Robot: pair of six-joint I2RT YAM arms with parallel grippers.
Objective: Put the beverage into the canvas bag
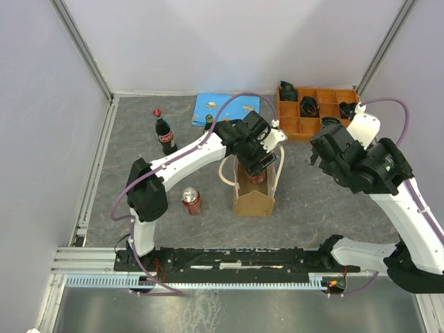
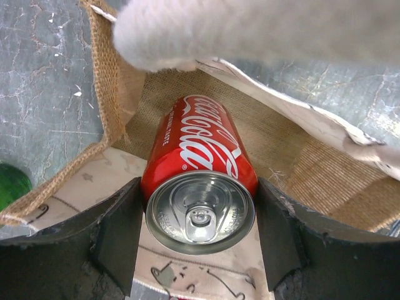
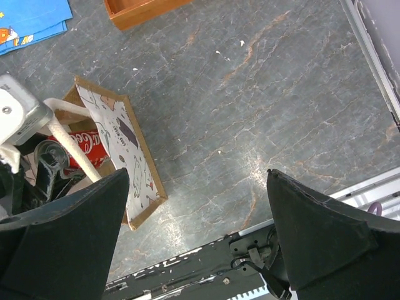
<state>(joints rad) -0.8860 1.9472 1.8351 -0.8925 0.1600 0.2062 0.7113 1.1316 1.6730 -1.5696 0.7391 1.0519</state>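
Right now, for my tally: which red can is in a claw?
The can in the left claw, at the canvas bag's mouth; the other can stands untouched on the table.

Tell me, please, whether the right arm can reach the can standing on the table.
Probably not easily: the canvas bag and the left gripper above it stand between the open right gripper and that can.

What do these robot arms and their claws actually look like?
The left arm and right arm are slim, with smooth white shells and chunky black joints, on black bases. A thin purple cable loops alongside each. Each ends in a black claw, the left claw and right claw, with two broad, flat, matte fingers. I can see small markings on the right arm's black wrist joint.
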